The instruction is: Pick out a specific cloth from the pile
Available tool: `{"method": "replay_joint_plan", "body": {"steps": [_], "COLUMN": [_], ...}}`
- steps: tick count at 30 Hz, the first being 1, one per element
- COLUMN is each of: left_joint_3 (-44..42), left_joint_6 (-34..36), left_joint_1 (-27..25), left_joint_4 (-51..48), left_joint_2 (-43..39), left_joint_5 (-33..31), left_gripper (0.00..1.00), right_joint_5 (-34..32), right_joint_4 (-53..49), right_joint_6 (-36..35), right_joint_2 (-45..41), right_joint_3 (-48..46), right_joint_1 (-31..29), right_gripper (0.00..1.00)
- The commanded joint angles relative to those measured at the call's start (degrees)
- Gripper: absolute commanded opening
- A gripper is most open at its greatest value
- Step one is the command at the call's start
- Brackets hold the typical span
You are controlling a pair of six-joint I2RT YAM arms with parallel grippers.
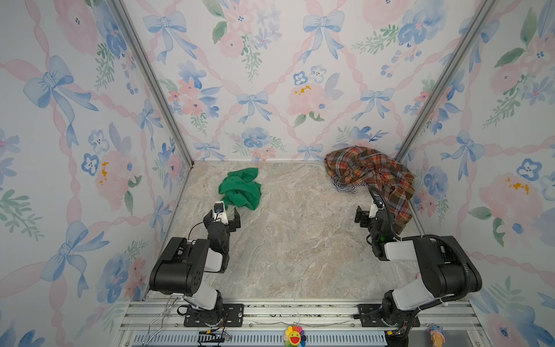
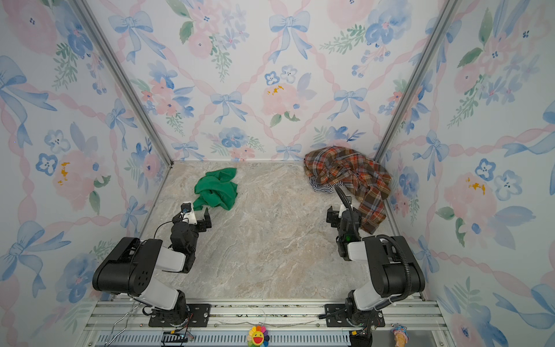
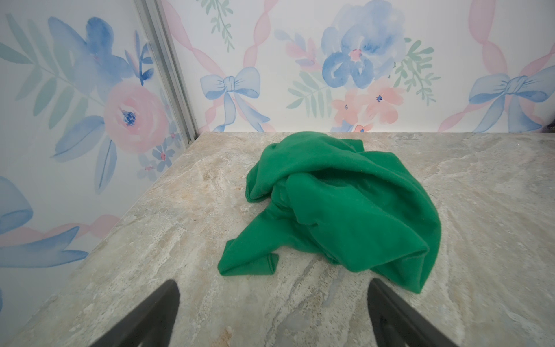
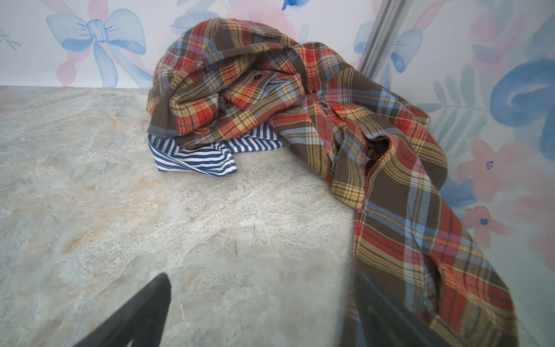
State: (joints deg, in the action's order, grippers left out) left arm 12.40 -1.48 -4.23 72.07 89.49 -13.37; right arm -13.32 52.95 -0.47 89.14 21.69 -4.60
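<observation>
Green cloth (image 3: 345, 204) lies alone ahead of the open left end effector (image 3: 274, 287), well apart from the pile (image 1: 369, 171); the right end effector (image 4: 262, 279) is open too. Picking looks done.

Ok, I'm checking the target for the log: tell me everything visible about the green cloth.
The green cloth is plain, soft, fleecy-looking fabric, crumpled into a loose heap with one folded strip trailing out. It lies on the marble-look table near the far left corner, apart from the plaid pile. The left gripper faces it, jaws open, holding nothing.
</observation>
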Motion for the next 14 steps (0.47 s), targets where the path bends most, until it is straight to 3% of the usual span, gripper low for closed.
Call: {"method": "replay_joint_plan", "body": {"steps": [1,14], "left_joint_3": [0.93,0.25], "left_joint_6": [0.15,1.27], "left_joint_1": [0.8,-1.09], "left_joint_4": [-1.2,-0.27], "left_joint_2": [0.49,0.33], "left_joint_5": [1.98,-0.75], "left_gripper": [0.98,0.98], "right_joint_5": [0.05,-0.03], "right_joint_4": [-0.13,-0.12], "right_joint_6": [0.54,0.56], "right_joint_2": [-0.46,-0.46], "right_joint_3": [0.32,0.28], "right_joint_1": [-0.12,-0.08], "right_gripper": [0.97,0.97]}}
